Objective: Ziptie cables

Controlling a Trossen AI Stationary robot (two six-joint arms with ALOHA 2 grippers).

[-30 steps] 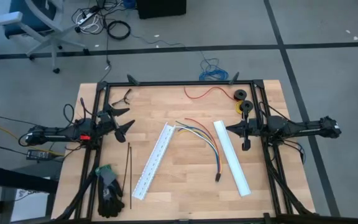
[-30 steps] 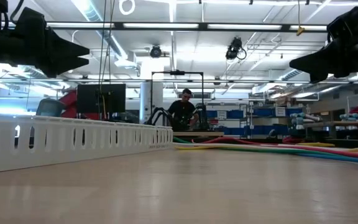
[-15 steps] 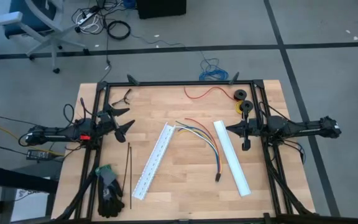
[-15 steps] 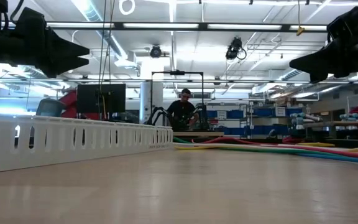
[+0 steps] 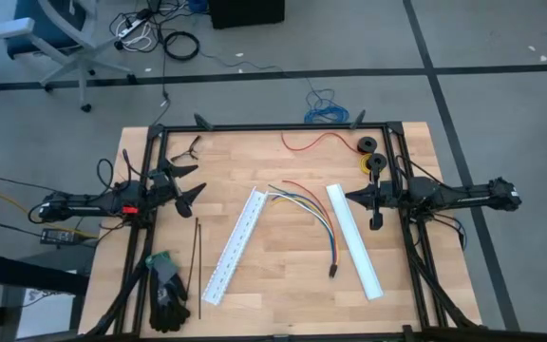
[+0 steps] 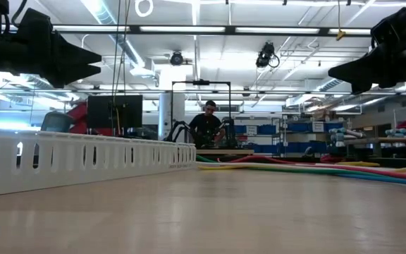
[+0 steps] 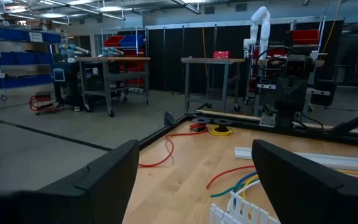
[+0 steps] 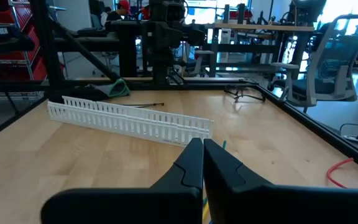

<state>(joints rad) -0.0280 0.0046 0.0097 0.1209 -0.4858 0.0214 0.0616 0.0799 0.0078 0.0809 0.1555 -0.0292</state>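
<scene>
Starting at the left edge of the tabletop (image 5: 283, 285), the left gripper (image 5: 190, 185) is hovering above the wood with its fingers spread wide and nothing between them. Near the front-left corner a pair of dark gloves (image 5: 167, 294) is lying, and just beside them two thin black zip ties (image 5: 198, 266) are stretching along the boards, untouched. Moving toward the middle, the white slotted channel (image 5: 236, 244) is lying at a slant, and right next to its far end the cables (image 5: 313, 217) are fanning out loose, yellow, green, blue, orange and red strands curving down to a small dark connector (image 5: 333, 273). They are sitting in the middle of the tabletop, between the slotted channel and a plain white cover strip (image 5: 354, 240), and no tie is showing around them. So by my reading the job is not yet begun: gathering, wrapping and cinching all lie ahead. On to the right edge, the right gripper (image 5: 352, 198) is hanging just above the far end of the cover strip, fingers pressed fully together and holding nothing. Toward the far edge a single red wire (image 5: 316, 141) and small spools (image 5: 368, 157) are resting. Room looks generous: bare wood is opening in front of the left gripper, though the two white pieces are hemming the bundle in on both sides.
</scene>
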